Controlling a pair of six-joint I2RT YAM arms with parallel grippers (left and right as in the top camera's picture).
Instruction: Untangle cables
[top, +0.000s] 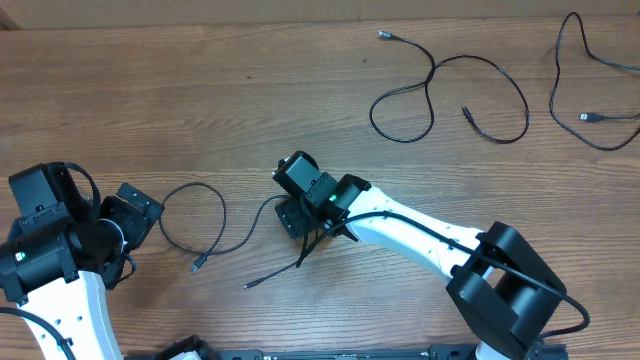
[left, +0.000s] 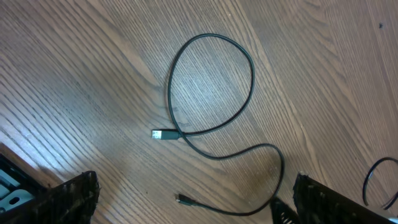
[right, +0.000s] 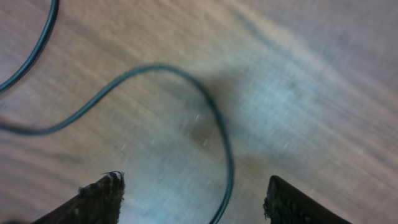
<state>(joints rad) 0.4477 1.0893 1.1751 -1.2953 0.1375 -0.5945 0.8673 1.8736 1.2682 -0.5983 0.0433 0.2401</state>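
Cables (top: 195, 215), thin black flexible cords with small silver-tipped plugs, lie on the wooden worktop (top: 200, 100). One loops just right of the left claw (left: 196, 186), which is spread wide. A strand curves between the parted, unclamped right claw (right: 193, 183). Two more lie well beyond the right claw, further right.
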